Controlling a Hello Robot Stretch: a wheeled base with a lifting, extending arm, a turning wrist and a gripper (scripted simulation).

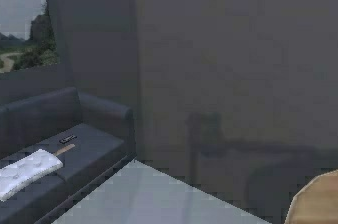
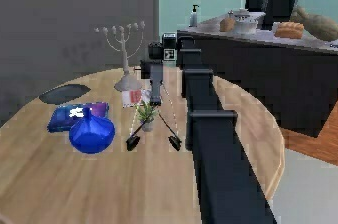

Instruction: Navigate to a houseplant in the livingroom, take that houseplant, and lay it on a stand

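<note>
A small houseplant (image 2: 146,116), green leaves in a little pale pot, stands on the round wooden table (image 2: 47,180) in the arm side view. The dark arm (image 2: 212,140) reaches over the table from the bottom edge. My gripper (image 2: 154,142) sits at the plant, its thin fingers (image 2: 133,142) running down on either side of it. With the plant on the tabletop at the gripper's far end, I cannot tell whether it holds anything.
On the table are a silver candelabra (image 2: 123,45), a blue vase (image 2: 92,134), a blue packet (image 2: 69,116) and a dark plate (image 2: 59,95). A dark counter (image 2: 277,70) with bread and a bottle runs behind. Ahead are a dark sofa (image 1: 37,125), a white cushion (image 1: 19,172) and a wall picture (image 1: 15,35).
</note>
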